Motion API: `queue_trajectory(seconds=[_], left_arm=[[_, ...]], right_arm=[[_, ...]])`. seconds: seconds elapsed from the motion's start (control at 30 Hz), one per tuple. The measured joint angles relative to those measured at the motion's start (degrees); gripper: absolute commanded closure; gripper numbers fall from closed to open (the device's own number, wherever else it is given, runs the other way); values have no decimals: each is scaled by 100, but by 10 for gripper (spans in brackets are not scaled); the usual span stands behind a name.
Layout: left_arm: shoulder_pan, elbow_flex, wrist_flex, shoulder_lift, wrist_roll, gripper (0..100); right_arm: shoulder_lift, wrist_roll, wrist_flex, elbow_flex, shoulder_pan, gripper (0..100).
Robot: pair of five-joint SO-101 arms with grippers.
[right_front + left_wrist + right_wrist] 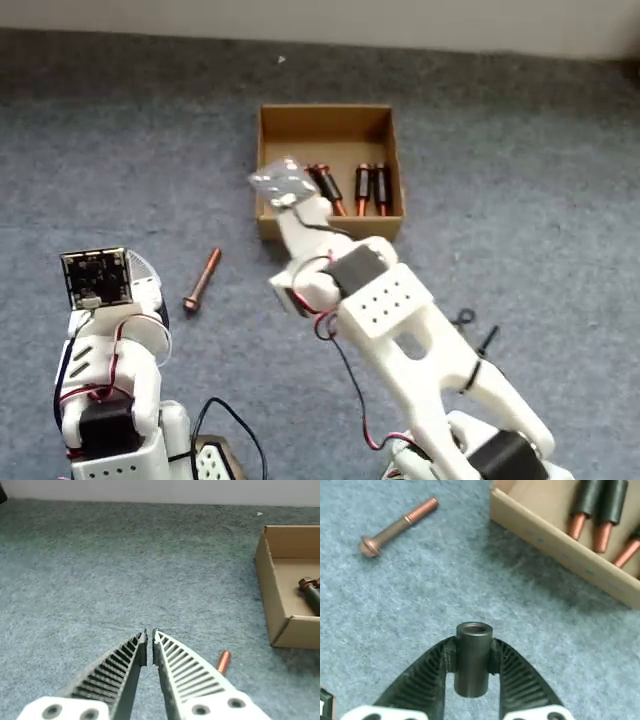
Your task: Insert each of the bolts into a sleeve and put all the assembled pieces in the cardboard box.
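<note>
The right gripper clamps a black sleeve, bore outward, presumably to take the copper bolt lying lower left of the cardboard box in the high view, while the left gripper sits pinched closed, empty.

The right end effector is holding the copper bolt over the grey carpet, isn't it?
No. The right end effector is holding a dark sleeve, not the copper bolt, over the grey carpet. The right wrist view shows it; the bolt lies loose on the carpet.
</note>
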Motion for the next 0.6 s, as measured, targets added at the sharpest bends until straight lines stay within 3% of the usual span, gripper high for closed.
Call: queue_trajectory(seconds=[0.17,0.37,0.6], left_arm=[[677,-281,431,0,-536,937],[897,-369,730,0,-958,937],[1134,-642,800,624,-1240,934]], right_arm=[[-888,0,-800,1345,853,992],[-1512,0,-1811,2479,1776,992],[-1591,0,-2277,2743,2040,992]])
